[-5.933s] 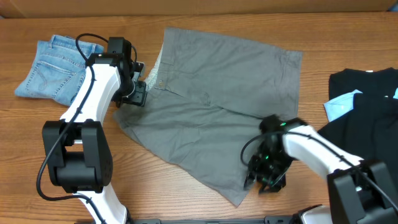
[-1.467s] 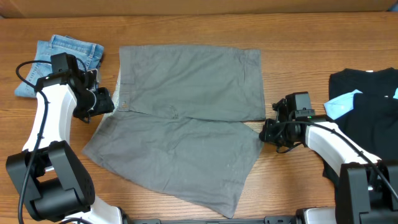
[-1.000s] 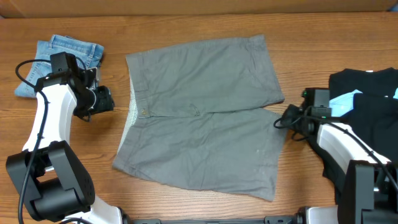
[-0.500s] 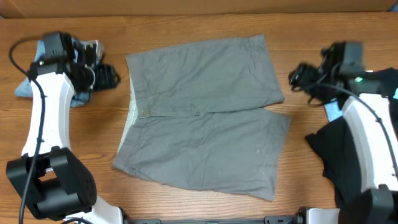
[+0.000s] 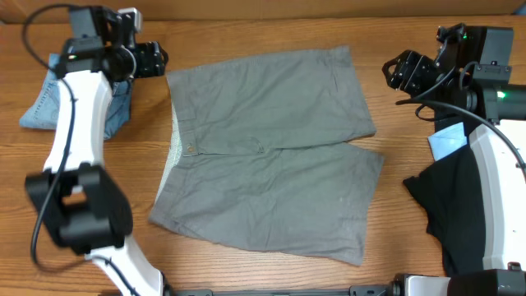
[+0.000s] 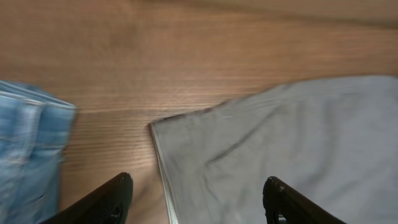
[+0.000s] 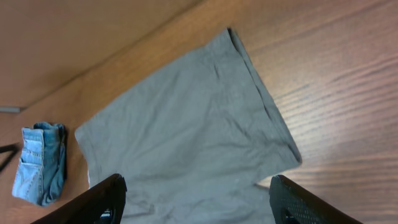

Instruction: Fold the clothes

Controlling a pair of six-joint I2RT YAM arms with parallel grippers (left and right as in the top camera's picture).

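I hold my left gripper (image 5: 154, 59) and right gripper (image 5: 401, 71) spread wide, either side of the flat grey-khaki cotton shorts (image 5: 271, 148).

The overhead camera looks straight down on the brown wooden table (image 5: 263, 33), far enough off to take in all of the wide grey-khaki cotton shorts (image 5: 271, 156) and the small light-blue denim shorts (image 5: 41, 103) at the left. The left wrist camera sits low and close, blurred, facing down at the grey shorts' waist corner and the denim's edge. The right wrist camera looks from farther off, slantwise across the table, and shows one whole leg. All three views share that corner and the denim.
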